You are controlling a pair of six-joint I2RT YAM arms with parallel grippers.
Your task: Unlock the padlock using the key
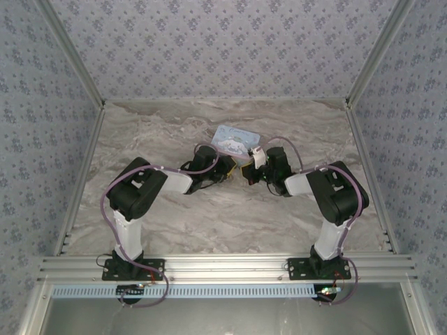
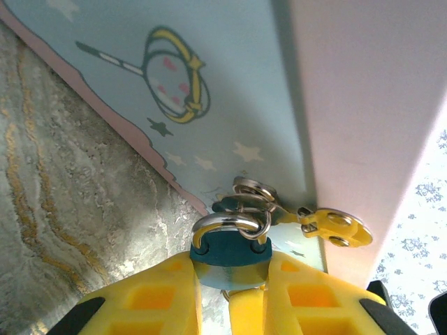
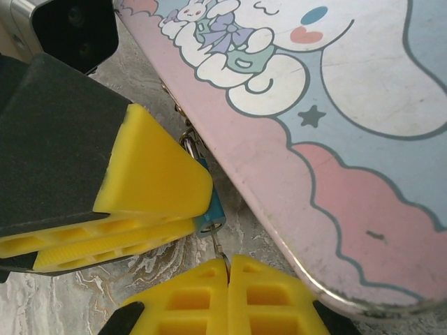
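My left gripper [image 2: 229,271] is shut on the small teal padlock [image 2: 228,252]. Its silver shackle [image 2: 225,224] points up, closed, and is hooked through the tin's metal clasp. In the right wrist view the padlock [image 3: 214,208] pokes out from the left gripper's yellow fingers [image 3: 150,174]. My right gripper [image 3: 228,271] is shut on the key [image 3: 221,248], whose thin blade reaches up to the keyhole in the padlock's underside. In the top view both grippers, left [image 1: 227,172] and right [image 1: 250,173], meet mid-table, just in front of the tin.
The light-blue tin [image 1: 235,141] with a cartoon picture lies close behind both grippers, and its pink-edged lid [image 3: 335,139] is right beside the padlock. Marbled tabletop [image 1: 209,216] lies open in front and to both sides. Patterned walls enclose the table.
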